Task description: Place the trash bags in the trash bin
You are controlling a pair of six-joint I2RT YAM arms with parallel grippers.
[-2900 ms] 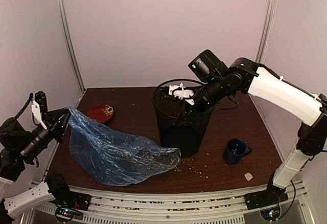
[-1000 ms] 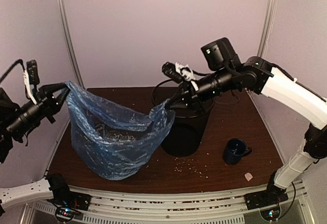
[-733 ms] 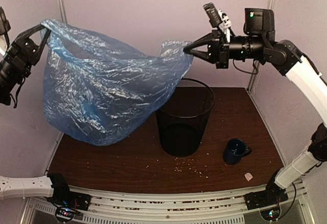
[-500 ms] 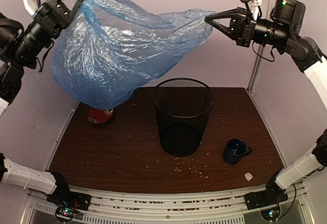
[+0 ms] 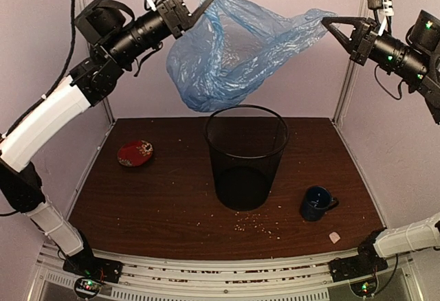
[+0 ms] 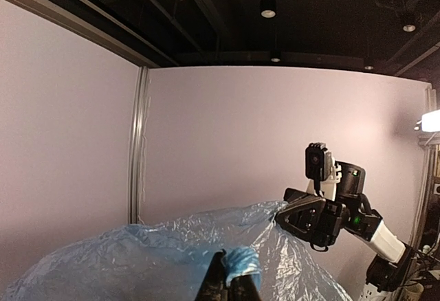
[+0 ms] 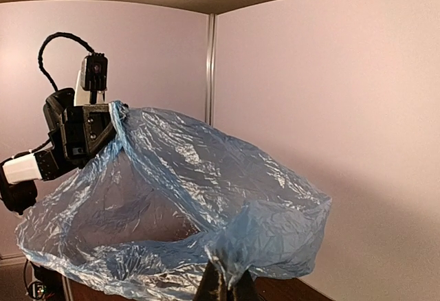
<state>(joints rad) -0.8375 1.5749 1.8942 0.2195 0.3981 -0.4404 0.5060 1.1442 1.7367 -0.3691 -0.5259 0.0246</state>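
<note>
A robotics lab cell: pale panels [image 5: 302, 88] on aluminium posts [image 5: 343, 88] enclose the brown table [image 5: 165, 212], a slotted rail [image 5: 227, 271] along its near edge, dark open ceiling with lamps [image 6: 268, 7] above it.

text in any view: none can be read
trash bags [image 5: 227, 60]: plain blue film, no print to make out
trash bin [image 5: 246, 157]: black mesh, no label to make out
mug [image 5: 316, 203]: dark blue, no lettering to make out
</note>
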